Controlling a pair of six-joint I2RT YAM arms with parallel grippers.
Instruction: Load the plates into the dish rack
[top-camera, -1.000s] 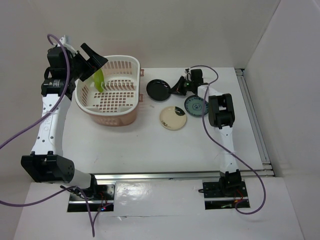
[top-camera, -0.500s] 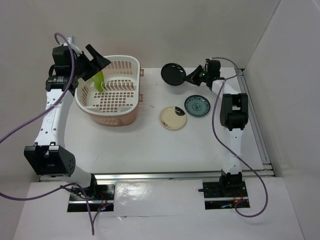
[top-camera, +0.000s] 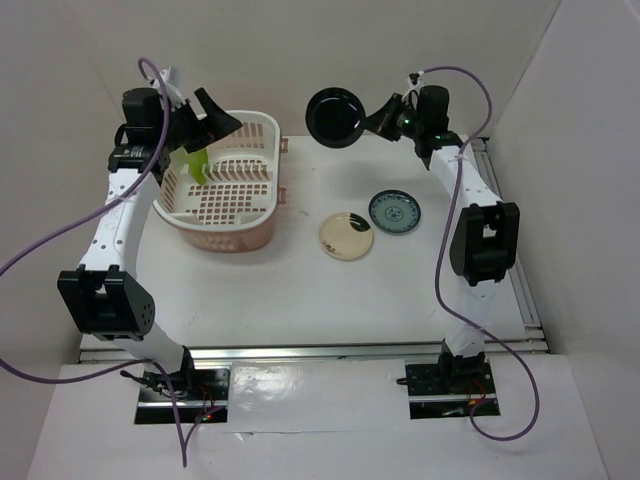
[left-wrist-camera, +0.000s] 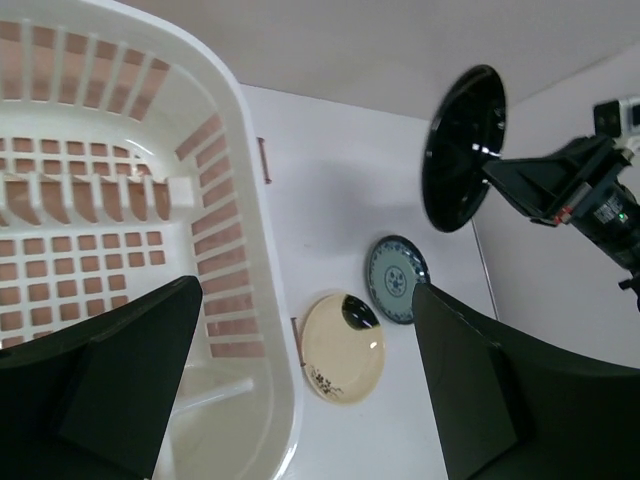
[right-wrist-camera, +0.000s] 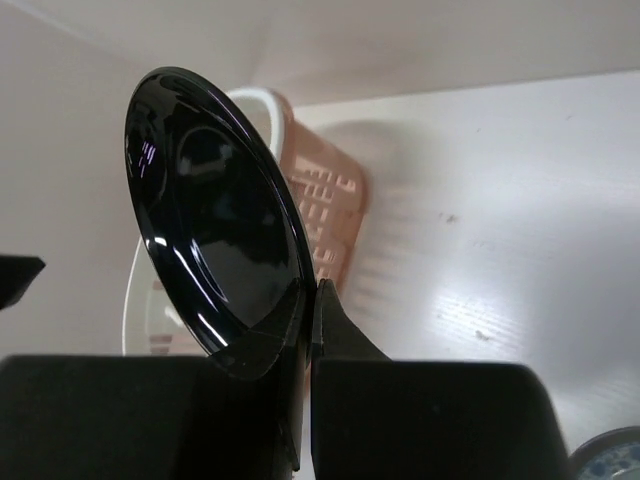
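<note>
Right pincer (top-camera: 371, 122) pinches the glossy black plate (top-camera: 334, 116) at its rim; the plate looks stiff, slick and breakable. Left pincer (top-camera: 200, 130) hangs spread above the dish rack (top-camera: 268, 121).

A pale pink dish rack (top-camera: 230, 232) with a white rim sits at the upper left of the overhead view. A lime green plate (top-camera: 197, 160) stands on edge near its far left end. At upper centre, a glossy black plate (top-camera: 335, 116) hangs in the air, face up and pinched at its rim by the right gripper (top-camera: 368, 122). Right of the rack, a cream plate (top-camera: 346, 236) with a dark smudge and a teal-blue patterned plate (top-camera: 394, 211) lie flat on the white table (top-camera: 300, 290), just beside each other.
</note>
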